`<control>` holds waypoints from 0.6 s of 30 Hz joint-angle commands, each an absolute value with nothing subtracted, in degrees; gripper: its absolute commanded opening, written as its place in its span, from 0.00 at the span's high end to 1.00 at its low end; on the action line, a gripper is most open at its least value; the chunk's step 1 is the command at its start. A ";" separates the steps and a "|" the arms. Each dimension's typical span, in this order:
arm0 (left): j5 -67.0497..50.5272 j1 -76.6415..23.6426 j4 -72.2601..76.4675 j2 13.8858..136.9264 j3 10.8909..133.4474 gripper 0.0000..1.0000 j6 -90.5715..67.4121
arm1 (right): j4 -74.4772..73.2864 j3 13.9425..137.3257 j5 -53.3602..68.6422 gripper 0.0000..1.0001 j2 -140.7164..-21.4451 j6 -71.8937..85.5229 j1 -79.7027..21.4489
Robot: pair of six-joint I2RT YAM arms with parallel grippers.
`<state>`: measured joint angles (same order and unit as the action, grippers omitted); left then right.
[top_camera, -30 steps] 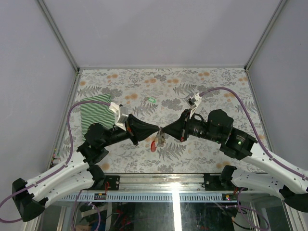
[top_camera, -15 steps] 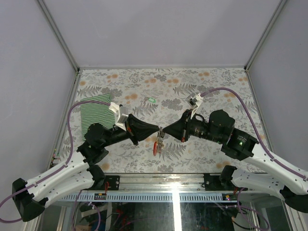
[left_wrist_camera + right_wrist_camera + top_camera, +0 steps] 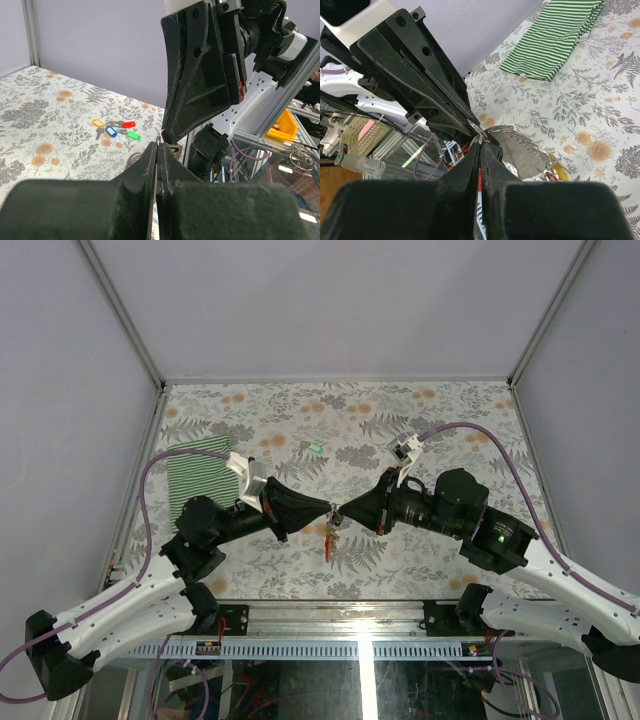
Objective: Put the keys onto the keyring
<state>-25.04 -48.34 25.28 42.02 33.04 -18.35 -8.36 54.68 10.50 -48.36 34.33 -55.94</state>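
My left gripper (image 3: 328, 512) and right gripper (image 3: 340, 514) meet tip to tip above the middle of the table. Both are shut on the keyring, whose red loop (image 3: 327, 542) hangs below them. In the left wrist view my fingertips (image 3: 159, 146) pinch a thin metal strip, and a small wire ring (image 3: 162, 134) shows at the tip. In the right wrist view my jaws are shut at the gripper tip (image 3: 480, 144) on the wire, with red between them. Several keys (image 3: 116, 129) with yellow, blue, red and green heads lie on the table; the green one shows from above (image 3: 314, 448).
A green striped cloth (image 3: 200, 478) lies at the table's left edge and shows in the right wrist view (image 3: 555, 40). A yellow and red bit (image 3: 556, 173) shows low in the right wrist view; I cannot tell whether it hangs or lies.
The red loop has swung from tilted left to hanging straighter and narrower under the grippers. The right gripper has shifted slightly right. Both stay shut.
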 commanded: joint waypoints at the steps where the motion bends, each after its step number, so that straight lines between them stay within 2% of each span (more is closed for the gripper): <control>1: -24.62 -48.52 29.18 41.15 35.02 1.00 -17.58 | -7.11 54.94 9.57 0.97 -47.45 34.59 -56.25; 18: -24.81 -48.52 29.18 41.51 35.29 1.00 -17.40 | -9.47 55.33 10.37 0.88 -49.67 34.89 -56.20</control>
<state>-25.06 -48.34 25.19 42.04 33.04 -18.33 -9.98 54.68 10.50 -48.97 34.70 -55.94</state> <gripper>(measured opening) 0.011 0.106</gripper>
